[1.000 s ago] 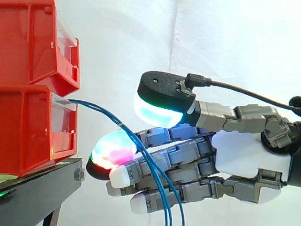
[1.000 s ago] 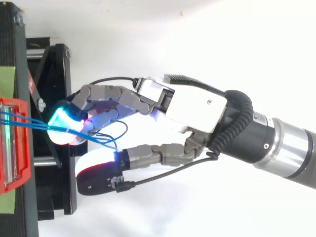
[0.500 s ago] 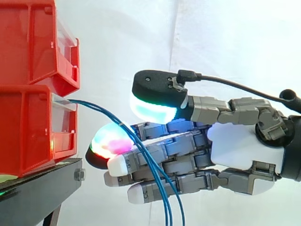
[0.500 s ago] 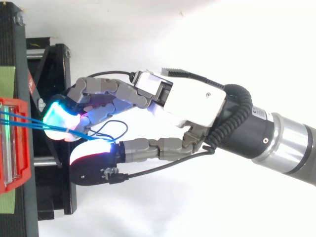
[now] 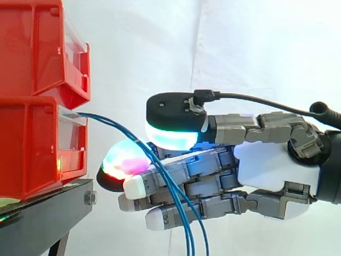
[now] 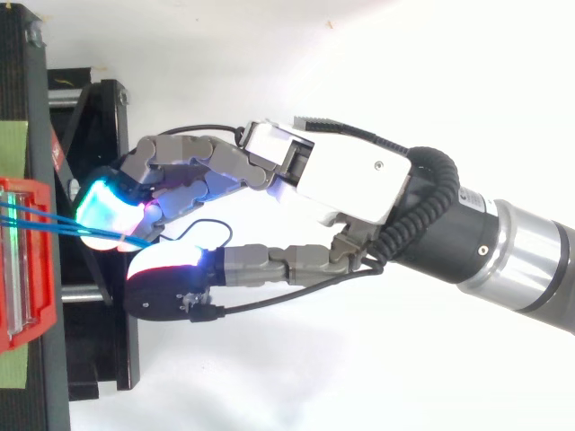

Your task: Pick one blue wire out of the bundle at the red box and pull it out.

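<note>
Hand [image 5: 272, 168] open, thumb [image 5: 176, 109] poised just above straight fingers [image 5: 181, 170], nothing pinched. Blue wires [image 5: 109, 121] run from red box [image 5: 32, 144] across the fingers. Advised: separate one wire, pinch it firmly, draw straight away from box.

We are seeing thin blue wires [image 5: 190, 239] coming out of the clear front of the lower red plastic bin [image 5: 29, 146] and arcing down across the outstretched fingers [image 5: 208, 169] of the grey and white robot hand [image 5: 277, 166]. Its black-backed thumb pad [image 5: 170, 134], glowing green, is hovering above them without touching.
</note>
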Controlling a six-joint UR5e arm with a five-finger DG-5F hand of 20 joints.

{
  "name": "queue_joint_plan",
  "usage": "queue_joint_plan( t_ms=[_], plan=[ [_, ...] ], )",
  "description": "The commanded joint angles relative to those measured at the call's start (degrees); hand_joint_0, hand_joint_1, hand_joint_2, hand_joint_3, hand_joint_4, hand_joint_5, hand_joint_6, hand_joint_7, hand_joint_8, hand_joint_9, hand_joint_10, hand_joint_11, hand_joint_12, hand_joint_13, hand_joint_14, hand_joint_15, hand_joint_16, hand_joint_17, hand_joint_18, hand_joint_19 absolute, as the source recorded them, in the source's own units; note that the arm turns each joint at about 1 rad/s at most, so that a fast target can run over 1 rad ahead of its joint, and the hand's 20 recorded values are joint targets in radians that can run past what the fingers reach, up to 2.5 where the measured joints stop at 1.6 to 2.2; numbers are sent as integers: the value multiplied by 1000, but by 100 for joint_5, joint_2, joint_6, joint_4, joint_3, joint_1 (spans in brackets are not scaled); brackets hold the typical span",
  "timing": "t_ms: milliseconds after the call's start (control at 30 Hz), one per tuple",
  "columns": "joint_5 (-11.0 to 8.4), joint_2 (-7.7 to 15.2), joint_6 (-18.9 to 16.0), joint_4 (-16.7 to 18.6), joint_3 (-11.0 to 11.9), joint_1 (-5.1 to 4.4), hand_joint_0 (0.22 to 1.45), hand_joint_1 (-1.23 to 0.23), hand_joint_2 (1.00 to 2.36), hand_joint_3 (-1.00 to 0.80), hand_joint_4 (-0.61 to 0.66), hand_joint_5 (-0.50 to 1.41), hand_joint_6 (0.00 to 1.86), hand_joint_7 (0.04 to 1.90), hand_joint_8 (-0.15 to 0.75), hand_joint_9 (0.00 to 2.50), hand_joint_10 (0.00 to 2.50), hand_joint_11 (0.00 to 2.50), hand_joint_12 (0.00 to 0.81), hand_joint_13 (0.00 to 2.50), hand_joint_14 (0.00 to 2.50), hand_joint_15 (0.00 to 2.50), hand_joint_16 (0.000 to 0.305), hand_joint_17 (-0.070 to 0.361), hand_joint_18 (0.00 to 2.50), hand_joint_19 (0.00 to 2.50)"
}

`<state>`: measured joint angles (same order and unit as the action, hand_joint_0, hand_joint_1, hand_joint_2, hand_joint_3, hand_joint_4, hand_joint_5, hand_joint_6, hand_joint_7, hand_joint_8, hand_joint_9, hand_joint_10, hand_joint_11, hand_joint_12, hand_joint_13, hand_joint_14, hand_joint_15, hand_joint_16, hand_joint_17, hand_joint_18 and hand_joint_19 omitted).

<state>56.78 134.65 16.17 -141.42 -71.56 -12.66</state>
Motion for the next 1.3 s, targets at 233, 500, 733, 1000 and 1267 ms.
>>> queue_joint_plan(
  t_ms=[233,500,733,1000,1267],
  plan=[
    [0,0,0,0,2,0,578,-732,1016,-252,294,-183,845,932,357,693,11,349,428,487,5,149,56,125,589,312],
    [9,-9,-9,0,2,0,554,-707,1017,-222,299,-168,895,987,376,753,10,412,436,500,5,162,57,128,604,334],
    [44,0,-79,-53,81,18,540,-667,1010,-75,291,-136,915,1058,446,875,9,502,501,583,5,184,70,157,731,318],
    [105,-9,-281,-193,116,44,520,-652,1131,-30,225,-122,922,1085,478,930,10,533,539,650,5,201,76,172,806,290],
    [105,-9,-378,-466,230,44,582,-740,1008,-26,181,-136,928,1085,434,890,13,558,505,628,6,215,69,154,760,314]
  ],
)
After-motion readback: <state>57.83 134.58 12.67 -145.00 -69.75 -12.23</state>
